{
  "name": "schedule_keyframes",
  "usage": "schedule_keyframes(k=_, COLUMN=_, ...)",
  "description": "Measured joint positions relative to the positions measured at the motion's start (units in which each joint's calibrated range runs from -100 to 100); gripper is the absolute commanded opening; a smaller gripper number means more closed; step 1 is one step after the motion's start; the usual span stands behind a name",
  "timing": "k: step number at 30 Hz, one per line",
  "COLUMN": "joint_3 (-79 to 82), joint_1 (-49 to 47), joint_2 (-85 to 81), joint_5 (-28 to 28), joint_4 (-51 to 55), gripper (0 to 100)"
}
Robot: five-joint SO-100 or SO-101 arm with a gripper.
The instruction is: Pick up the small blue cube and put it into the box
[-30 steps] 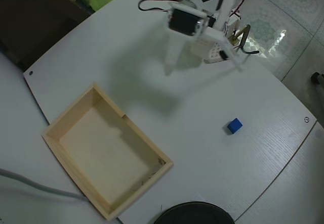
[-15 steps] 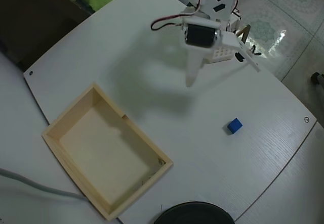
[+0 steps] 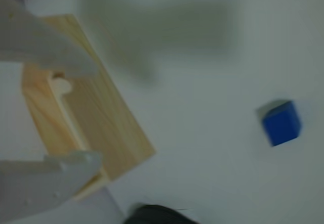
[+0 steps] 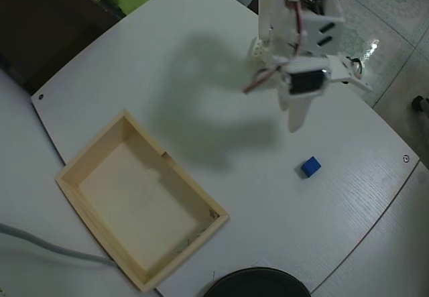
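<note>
Jaws (image 3: 76, 115) spread and empty, I hang above the white counter (image 4: 221, 76). Small blue cube (image 4: 310, 167) sits loose, well apart from the box (image 4: 87, 151); I should centre over it, then drop straight down.

No readable txt, labels, brands or nos. in wrist or overhead view

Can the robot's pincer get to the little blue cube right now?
Probably yes. The small blue cube sits alone on the bare white table, nothing around it, and the pincer hangs just above and beside it.
</note>
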Motion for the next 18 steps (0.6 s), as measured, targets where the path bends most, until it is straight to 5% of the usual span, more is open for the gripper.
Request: schedule_keyframes(k=18, joint_3=0.0, joint_1=-5.9, joint_2=8.72, joint_5=1.37, joint_4=-3.84, gripper=20)
